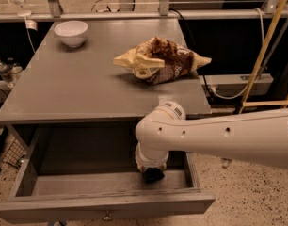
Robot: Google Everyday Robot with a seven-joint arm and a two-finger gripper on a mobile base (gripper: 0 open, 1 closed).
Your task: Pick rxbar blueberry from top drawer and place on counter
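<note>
— Tool (pixel 152 172) was buried in the top drawer's (pixel 87 184) front right corner, wrist (pixel 157 134) above it. Gripping or loose? Gripping.
— Figures, rxbar blueberry probably was right in its grip, just showing. Surface's (pixel 87 93) front edge was bare for the drop-off.

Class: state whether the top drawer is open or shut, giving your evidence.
Open: the drawer juts out below the counter, its floor exposed; the gripper reaches down inside it.

hand (pixel 153 174) at right of top drawer (pixel 111 205), left part free, snack bag (pixel 160 61), bowl (pixel 71 32) on counter (pixel 83 91)
</note>
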